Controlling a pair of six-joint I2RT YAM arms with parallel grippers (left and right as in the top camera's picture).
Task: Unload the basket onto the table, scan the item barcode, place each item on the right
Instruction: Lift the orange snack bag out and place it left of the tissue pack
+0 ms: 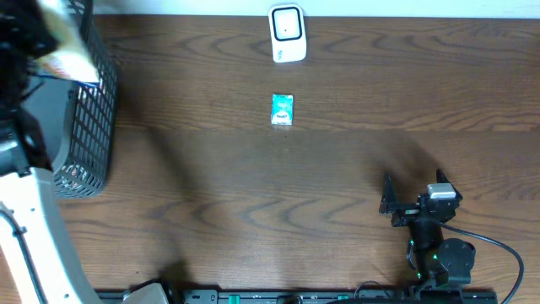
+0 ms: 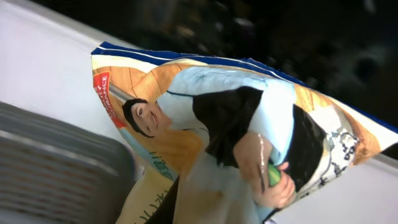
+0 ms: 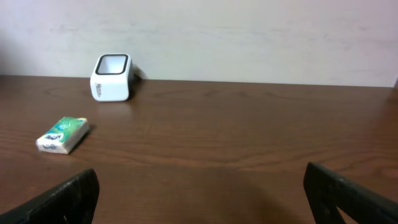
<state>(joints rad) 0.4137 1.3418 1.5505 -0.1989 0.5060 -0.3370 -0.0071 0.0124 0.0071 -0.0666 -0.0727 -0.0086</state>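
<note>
A printed snack bag (image 2: 236,130), showing a cartoon figure and a blue top edge, fills the left wrist view, and the fingers themselves are hidden behind it. From overhead the bag (image 1: 66,52) hangs blurred over the wire basket (image 1: 94,127) at the far left, with my left gripper (image 1: 29,34) shut on it. No barcode shows on the bag's visible face. The white scanner (image 1: 287,34) (image 3: 112,77) stands at the table's far edge. My right gripper (image 1: 390,203) (image 3: 202,193) rests open and empty low over the wood near the front right.
A small green packet (image 1: 282,109) (image 3: 63,134) lies flat on the table just in front of the scanner. The black wire basket holds more items at its bottom (image 1: 72,176). A pale wall runs behind the table.
</note>
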